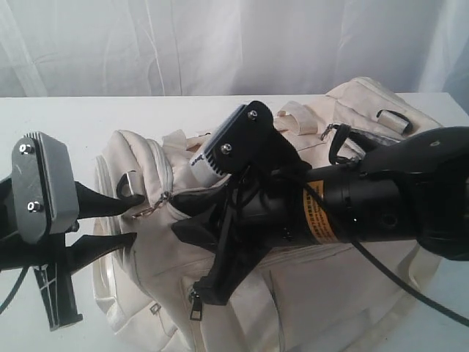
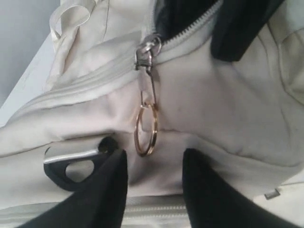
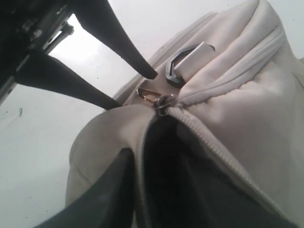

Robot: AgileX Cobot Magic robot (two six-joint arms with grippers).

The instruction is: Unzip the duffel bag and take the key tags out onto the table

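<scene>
The cream duffel bag (image 1: 322, 293) lies across the white table (image 1: 58, 117). Its top zipper is partly undone, and the slider (image 2: 145, 54) with a gold ring pull (image 2: 145, 133) sits near the bag's left end. My left gripper (image 2: 154, 159) holds nothing, its fingers apart with their tips just by that ring. My right gripper (image 1: 183, 218) is at the dark opening (image 3: 190, 156). One of its fingers (image 3: 118, 190) lies outside against the zipper edge, and the other is lost in the dark inside. The key tags are hidden.
A black strap ring (image 2: 71, 166) sits beside my left fingers. A webbing handle (image 1: 297, 117) and a second strap ring (image 1: 396, 119) lie on the bag's far side. A side-pocket zipper pull (image 1: 195, 304) hangs low. A white curtain (image 1: 220, 44) closes off the back.
</scene>
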